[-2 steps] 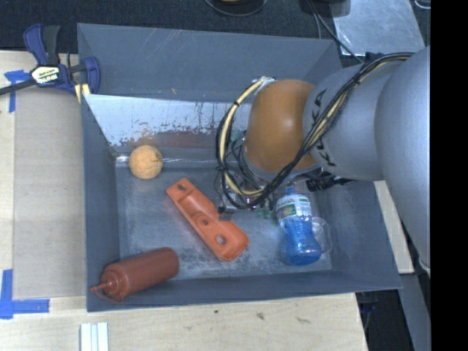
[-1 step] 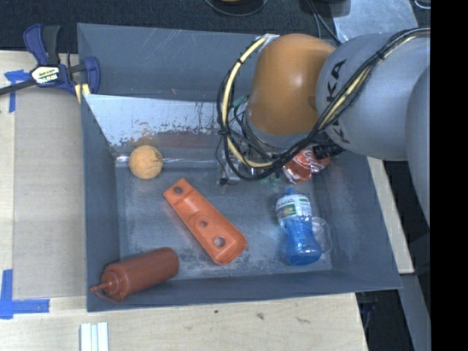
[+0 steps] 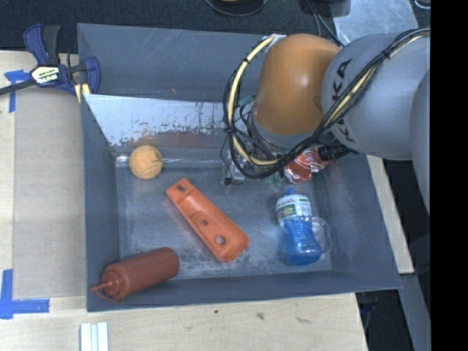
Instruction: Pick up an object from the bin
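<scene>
Where the arm [image 3: 380, 86] overhangs, a red packet [image 3: 306, 167] peeks.

A tan round ball [image 3: 146, 161] is sitting back-left in the grey metal bin [image 3: 99, 218], a long orange plastic piece [image 3: 205, 220] lying centre. A dark-red squeeze bottle [image 3: 139, 273] is lying front-left, and a blue plastic bottle [image 3: 298, 230] is lying right, before a crumpled red wrapper [image 3: 307, 164].

- grey arm [image 3: 384, 97] comes in from right edge, fills upper right of frame
- orange cover [image 3: 292, 86] on wrist, upper centre-right, domed top facing camera
- yellow and black cables [image 3: 245, 79] loop round cover's left side, bunch below it
- gripper [image 3: 234, 174] mostly hidden under wrist, small metal tip pokes out lower left of cover, pointing down
</scene>
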Tool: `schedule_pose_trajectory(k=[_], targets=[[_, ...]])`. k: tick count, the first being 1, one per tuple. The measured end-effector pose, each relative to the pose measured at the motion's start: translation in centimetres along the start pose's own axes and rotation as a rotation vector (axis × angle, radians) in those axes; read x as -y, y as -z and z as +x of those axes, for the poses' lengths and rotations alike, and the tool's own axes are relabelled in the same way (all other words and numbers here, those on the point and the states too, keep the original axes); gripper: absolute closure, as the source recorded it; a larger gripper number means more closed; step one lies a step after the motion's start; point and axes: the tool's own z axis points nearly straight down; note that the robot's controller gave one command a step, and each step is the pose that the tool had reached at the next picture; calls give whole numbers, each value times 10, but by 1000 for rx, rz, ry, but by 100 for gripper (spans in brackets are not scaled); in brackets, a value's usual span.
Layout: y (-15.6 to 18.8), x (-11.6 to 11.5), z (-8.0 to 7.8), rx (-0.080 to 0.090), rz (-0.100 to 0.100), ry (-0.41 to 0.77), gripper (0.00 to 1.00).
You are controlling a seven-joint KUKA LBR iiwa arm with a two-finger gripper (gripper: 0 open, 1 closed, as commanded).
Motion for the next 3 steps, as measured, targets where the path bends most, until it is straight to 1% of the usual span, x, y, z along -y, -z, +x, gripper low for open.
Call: schedule_pose_trajectory(k=[1,2,3], targets=[[58,-12,-12,12,-3,5,100],[91,8,-8,4,0,17,100],[-6,-71,45,11,-3,8,100]])
